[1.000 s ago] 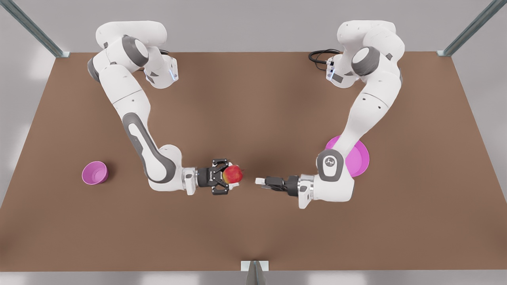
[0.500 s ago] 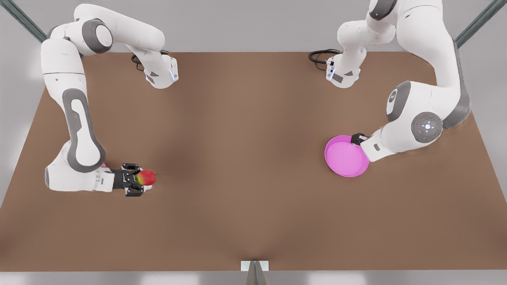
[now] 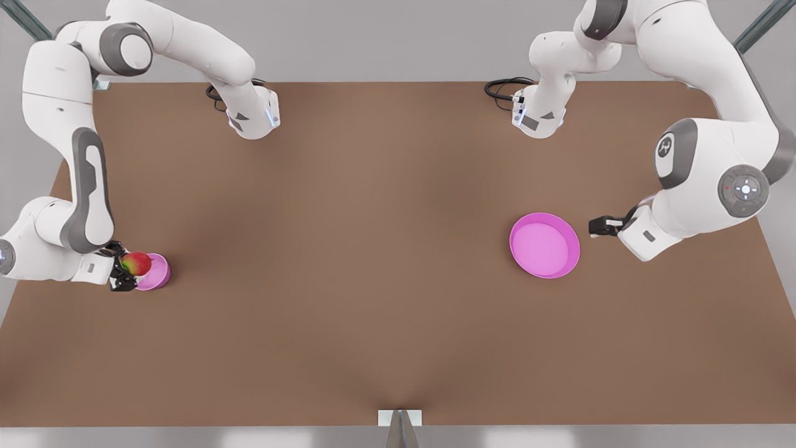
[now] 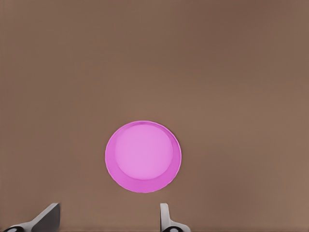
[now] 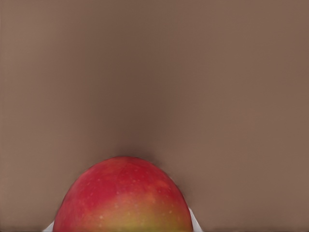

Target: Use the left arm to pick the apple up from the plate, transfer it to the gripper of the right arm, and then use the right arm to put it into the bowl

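The red apple (image 3: 137, 264) with its yellow-green patch is held in my right gripper (image 3: 126, 269), which is shut on it at the front view's left. It hangs at the front view's left rim of the small pink bowl (image 3: 159, 274); whether it touches the bowl I cannot tell. The apple (image 5: 123, 198) sits close up in the right wrist view. My left gripper (image 3: 597, 226) is open and holds nothing, just to the front view's right of the wide pink plate (image 3: 544, 244). In the left wrist view the plate (image 4: 143, 156) lies bare beyond my open fingers (image 4: 165, 217).
The brown table (image 3: 373, 249) stretches wide between bowl and plate. Both arm bases (image 3: 252, 115) stand at the far edge with black cables. A metal post (image 3: 400, 426) rises at the near edge's middle.
My right gripper has carried the apple from mid-table to the front view's left, up to the bowl. My left gripper has drawn back past the plate to its far side.
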Action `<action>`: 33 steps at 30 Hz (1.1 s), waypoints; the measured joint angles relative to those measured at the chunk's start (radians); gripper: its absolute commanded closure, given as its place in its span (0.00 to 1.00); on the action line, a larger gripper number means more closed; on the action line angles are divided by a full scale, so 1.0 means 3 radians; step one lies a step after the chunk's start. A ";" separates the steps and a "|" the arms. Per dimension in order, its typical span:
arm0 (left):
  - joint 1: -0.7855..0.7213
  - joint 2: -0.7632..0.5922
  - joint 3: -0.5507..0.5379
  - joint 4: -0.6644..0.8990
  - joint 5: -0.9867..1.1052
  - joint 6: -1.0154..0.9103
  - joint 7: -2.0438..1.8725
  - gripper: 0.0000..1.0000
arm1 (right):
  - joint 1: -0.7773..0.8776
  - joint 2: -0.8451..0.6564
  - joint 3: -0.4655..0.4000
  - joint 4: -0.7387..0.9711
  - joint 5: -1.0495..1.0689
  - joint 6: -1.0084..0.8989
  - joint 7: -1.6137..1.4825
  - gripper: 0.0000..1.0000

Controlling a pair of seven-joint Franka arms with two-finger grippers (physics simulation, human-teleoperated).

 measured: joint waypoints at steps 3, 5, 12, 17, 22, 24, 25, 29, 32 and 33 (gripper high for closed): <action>0.0003 0.0005 0.0000 0.0001 0.0008 -0.0019 -0.0020 0.00 | -0.0046 0.0048 0.0000 -0.0070 -0.0046 0.0152 -0.0016 0.48; 0.0005 0.0010 0.0000 0.0001 0.0011 -0.0027 -0.0031 0.00 | -0.0090 0.0074 0.0000 -0.0118 -0.0065 0.0258 -0.0032 0.48; 0.0001 0.0015 0.0000 0.0001 0.0014 -0.0043 -0.0063 0.00 | -0.0152 0.0205 0.0000 -0.0189 -0.0089 0.0544 -0.0079 0.48; 0.0001 0.0015 0.0000 0.0001 0.0014 -0.0046 -0.0078 0.00 | -0.0222 0.0229 0.0000 -0.0305 -0.0096 0.0710 -0.0109 0.48; 0.0001 0.0015 0.0000 0.0001 0.0015 -0.0048 -0.0090 0.00 | -0.0267 0.0218 0.0003 -0.0389 -0.0077 0.0826 -0.0148 0.00; 0.0001 0.0015 0.0000 0.0001 0.0015 -0.0049 -0.0094 0.00 | -0.0268 0.0217 0.0004 -0.0399 -0.0064 0.0853 -0.0169 0.00; 0.0001 0.0015 0.0000 0.0001 0.0015 -0.0049 -0.0095 0.00 | -0.0268 0.0217 0.0004 -0.0401 -0.0061 0.0862 -0.0177 0.00; 0.0001 0.0015 0.0000 0.0001 0.0015 -0.0051 -0.0101 0.00 | -0.0253 0.0114 0.0050 -0.0349 -0.0054 0.0861 -0.0205 0.00; 0.0001 0.0015 0.0000 0.0001 0.0015 -0.0052 -0.0105 0.00 | -0.0232 -0.0171 0.0158 -0.0164 -0.0034 0.0663 -0.0126 0.00; 0.0001 0.0015 0.0000 0.0001 0.0015 -0.0052 -0.0106 0.00 | -0.0195 -0.0228 0.0170 -0.0023 -0.0037 0.0535 -0.0036 0.00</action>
